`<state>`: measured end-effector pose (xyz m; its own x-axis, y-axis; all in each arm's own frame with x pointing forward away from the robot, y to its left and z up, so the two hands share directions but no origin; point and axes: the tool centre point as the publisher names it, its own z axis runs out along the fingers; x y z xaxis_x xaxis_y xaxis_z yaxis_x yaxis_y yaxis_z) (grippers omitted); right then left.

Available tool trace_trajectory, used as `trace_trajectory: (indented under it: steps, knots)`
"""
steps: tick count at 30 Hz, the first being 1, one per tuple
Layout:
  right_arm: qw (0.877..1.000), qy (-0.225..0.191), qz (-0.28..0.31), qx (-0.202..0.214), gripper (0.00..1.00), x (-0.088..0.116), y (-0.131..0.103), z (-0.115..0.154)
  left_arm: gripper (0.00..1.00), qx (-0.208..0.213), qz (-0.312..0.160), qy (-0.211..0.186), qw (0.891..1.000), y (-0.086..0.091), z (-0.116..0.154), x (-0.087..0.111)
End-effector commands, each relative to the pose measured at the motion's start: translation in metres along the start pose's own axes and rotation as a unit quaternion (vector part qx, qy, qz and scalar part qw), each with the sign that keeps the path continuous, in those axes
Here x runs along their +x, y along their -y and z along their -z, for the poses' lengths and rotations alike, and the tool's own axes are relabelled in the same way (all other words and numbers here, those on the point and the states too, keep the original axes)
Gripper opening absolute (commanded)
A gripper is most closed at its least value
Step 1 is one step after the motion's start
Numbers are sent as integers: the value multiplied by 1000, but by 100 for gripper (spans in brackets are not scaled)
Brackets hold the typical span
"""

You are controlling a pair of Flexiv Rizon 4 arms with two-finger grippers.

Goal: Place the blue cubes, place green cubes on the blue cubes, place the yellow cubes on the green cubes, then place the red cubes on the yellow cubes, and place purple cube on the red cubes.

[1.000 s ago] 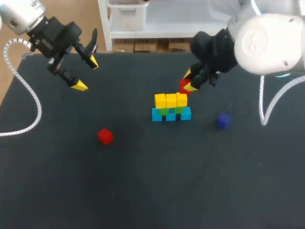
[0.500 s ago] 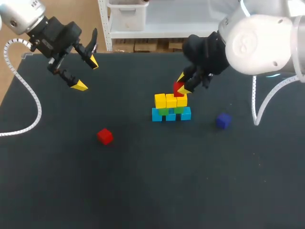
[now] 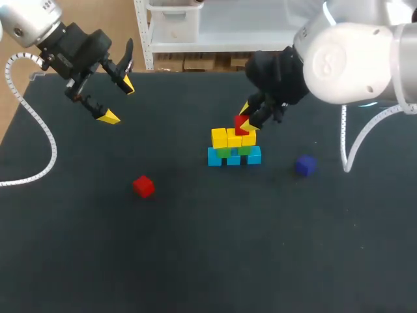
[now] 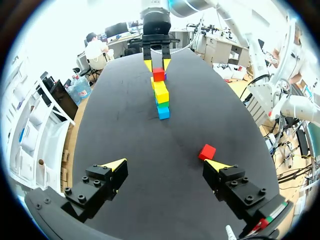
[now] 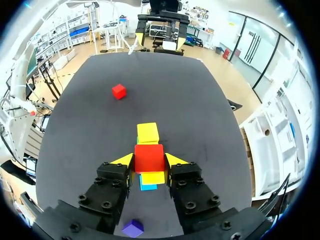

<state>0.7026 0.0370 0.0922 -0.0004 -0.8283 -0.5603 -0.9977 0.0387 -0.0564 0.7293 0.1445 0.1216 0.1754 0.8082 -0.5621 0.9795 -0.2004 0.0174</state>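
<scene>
A stack stands mid-table: a row of blue cubes [image 3: 233, 158], green cubes [image 3: 225, 152] on them, and a row of yellow cubes [image 3: 226, 137] on top. My right gripper [image 3: 245, 123] is shut on a red cube [image 3: 240, 124] directly above the right part of the yellow row; in the right wrist view this red cube [image 5: 149, 157] sits between the fingers, over the yellow cubes [image 5: 148, 133]. A second red cube [image 3: 143, 186] lies loose at front left. The purple cube [image 3: 304, 165] rests right of the stack. My left gripper [image 3: 117, 99] hangs open and empty at the back left.
The black table [image 3: 208, 261] has bare room in front of the stack and on the left. From the left wrist view, the loose red cube [image 4: 207, 151] lies just ahead of one yellow fingertip [image 4: 218, 165], with the stack [image 4: 160, 97] farther ahead.
My right gripper has carried the red cube leftward and down, from beside the stack's right end to just over the yellow row. The left arm has not moved.
</scene>
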Motion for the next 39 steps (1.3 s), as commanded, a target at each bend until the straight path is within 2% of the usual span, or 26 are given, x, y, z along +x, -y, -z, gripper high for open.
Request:
trace_trajectory:
  steps: [1, 39]
  knots:
    - [1000, 0, 1, -2, 0, 0, 2, 0, 100, 2, -1, 0, 1000, -2, 1, 1]
    - [1000, -1, 8, -10, 0, 4, 3, -4, 100, 2, -1, 0, 1000, -2, 1, 1]
